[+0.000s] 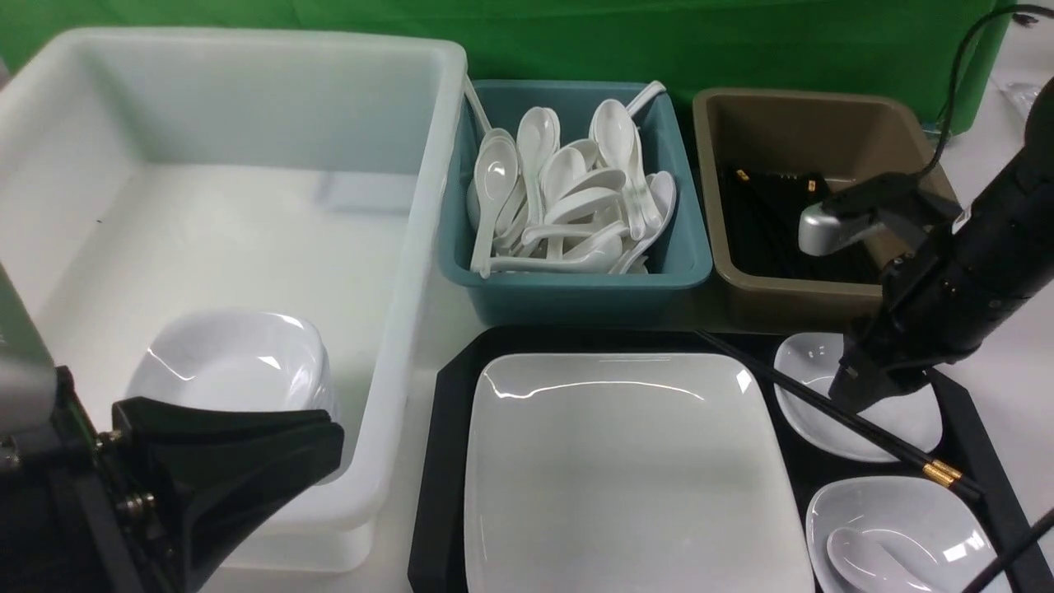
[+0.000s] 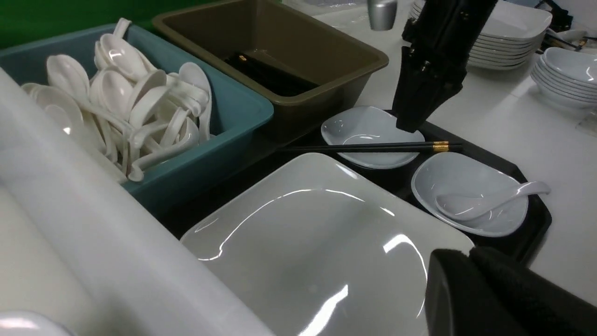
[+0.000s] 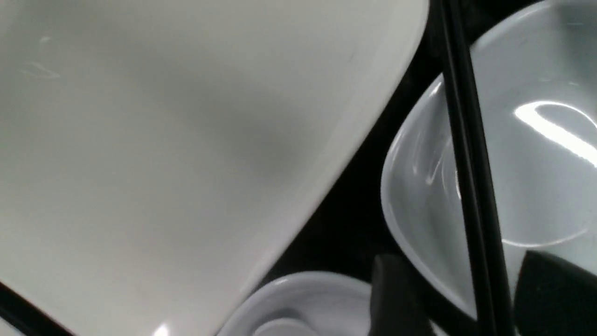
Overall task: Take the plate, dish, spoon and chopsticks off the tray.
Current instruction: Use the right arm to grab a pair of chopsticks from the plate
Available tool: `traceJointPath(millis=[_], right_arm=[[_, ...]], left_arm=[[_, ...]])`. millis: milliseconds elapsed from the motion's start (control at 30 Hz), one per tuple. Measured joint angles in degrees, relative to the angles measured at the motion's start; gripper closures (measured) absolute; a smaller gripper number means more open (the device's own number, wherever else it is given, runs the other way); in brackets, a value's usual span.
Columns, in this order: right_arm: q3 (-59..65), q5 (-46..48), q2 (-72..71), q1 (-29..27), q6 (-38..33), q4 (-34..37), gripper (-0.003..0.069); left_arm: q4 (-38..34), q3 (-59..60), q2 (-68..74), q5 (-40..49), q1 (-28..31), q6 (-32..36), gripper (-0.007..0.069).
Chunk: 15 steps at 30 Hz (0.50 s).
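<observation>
The black tray point(image 1: 440, 461) carries the large white plate point(image 1: 626, 469) and two small white dishes. The far dish point(image 1: 811, 362) has the black chopsticks point(image 1: 774, 375) lying slantwise across it. The spoon point(image 1: 873, 560) rests in the near dish point(image 1: 947, 519). My right gripper point(image 1: 852, 399) hangs low over the far dish, open, with its fingers point(image 3: 396, 298) either side of the chopsticks point(image 3: 466, 186) and a gap on both sides. My left gripper point(image 2: 466, 254) is shut and empty, high above the near end of the white tub.
A big white tub point(image 1: 395, 206) on the left holds a small dish point(image 1: 230, 362). Behind the tray stand a teal bin point(image 1: 576, 284) full of white spoons and a brown tub point(image 1: 790, 288) holding chopsticks. Stacked dishes point(image 2: 503, 32) sit on the table beyond my right arm.
</observation>
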Motion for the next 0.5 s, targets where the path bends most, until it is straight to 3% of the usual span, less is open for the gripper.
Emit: traceJointPath(millis=[500], right_arm=[[-0.1, -6.7, 8.3, 0.0, -0.6, -5.3, 0.0268]], left_arm=[[0.2, 0.0, 0.0, 0.1, 0.0, 0.5, 0.0608]])
